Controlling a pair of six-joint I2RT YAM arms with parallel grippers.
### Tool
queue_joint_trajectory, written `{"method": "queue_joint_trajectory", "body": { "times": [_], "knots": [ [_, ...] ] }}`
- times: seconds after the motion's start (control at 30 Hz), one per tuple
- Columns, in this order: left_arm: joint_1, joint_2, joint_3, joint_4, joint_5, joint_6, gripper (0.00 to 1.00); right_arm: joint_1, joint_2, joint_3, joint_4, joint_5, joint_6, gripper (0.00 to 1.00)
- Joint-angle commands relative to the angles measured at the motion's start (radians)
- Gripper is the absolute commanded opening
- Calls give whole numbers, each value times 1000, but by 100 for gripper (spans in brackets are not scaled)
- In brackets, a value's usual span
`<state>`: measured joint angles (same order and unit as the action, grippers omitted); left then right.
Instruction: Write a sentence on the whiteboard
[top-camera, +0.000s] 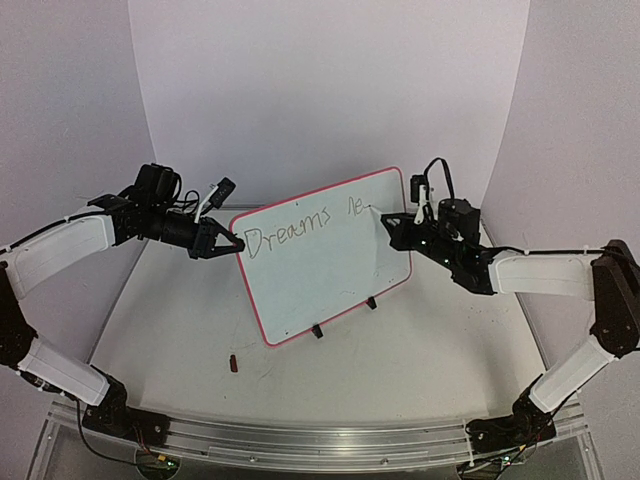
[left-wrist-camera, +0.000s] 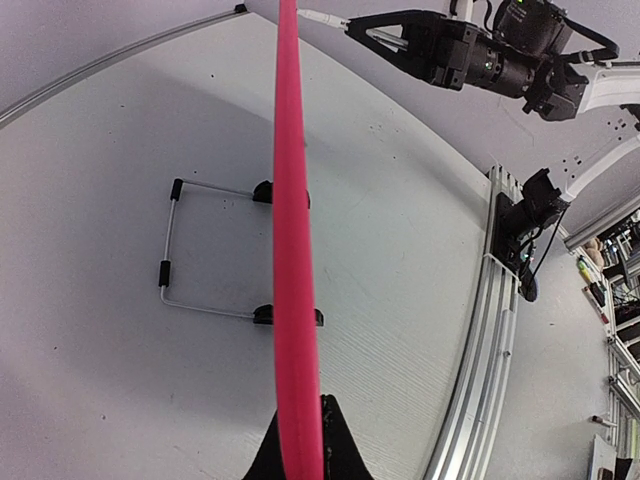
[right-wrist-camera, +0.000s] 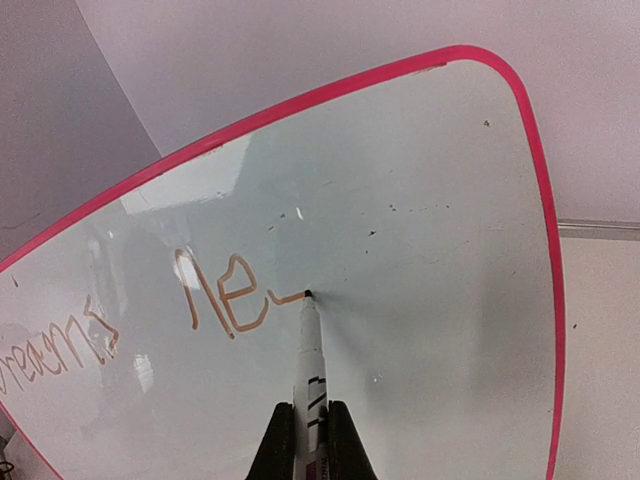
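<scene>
The whiteboard (top-camera: 320, 255), white with a thin red frame, stands tilted on black feet at the table's middle. My left gripper (top-camera: 236, 243) is shut on its left edge; in the left wrist view the red frame (left-wrist-camera: 296, 250) runs edge-on between the black fingertips (left-wrist-camera: 340, 450). The sentence (top-camera: 300, 228) reads "Dreams ne" with a short stroke after it (right-wrist-camera: 235, 305). My right gripper (right-wrist-camera: 311, 440) is shut on a white marker pen (right-wrist-camera: 308, 360), whose tip touches the board at the end of that stroke. In the top view this gripper (top-camera: 390, 226) sits at the board's upper right.
A small red marker cap (top-camera: 234, 363) lies on the table in front of the board's lower left corner. The board's wire stand (left-wrist-camera: 190, 250) reaches out behind it. An aluminium rail (top-camera: 320, 440) runs along the near edge. White walls close in the back and sides.
</scene>
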<state>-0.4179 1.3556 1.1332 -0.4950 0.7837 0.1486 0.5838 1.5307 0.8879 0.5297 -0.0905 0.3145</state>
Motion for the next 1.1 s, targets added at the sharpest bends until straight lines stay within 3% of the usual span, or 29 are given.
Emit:
{"method": "queue_joint_trajectory", "body": {
  "times": [0.0,0.53,1.07],
  "knots": [
    [-18,30,5,-53,-26,20,0,-1,-4,52,25,32,-20,0],
    [-19,32,5,-52,-21,19,0,-1,23,51,22,-65,-24,0],
    [-23,34,7,-53,-21,19,0,-1,22,-6,22,-58,1,0]
  ]
}}
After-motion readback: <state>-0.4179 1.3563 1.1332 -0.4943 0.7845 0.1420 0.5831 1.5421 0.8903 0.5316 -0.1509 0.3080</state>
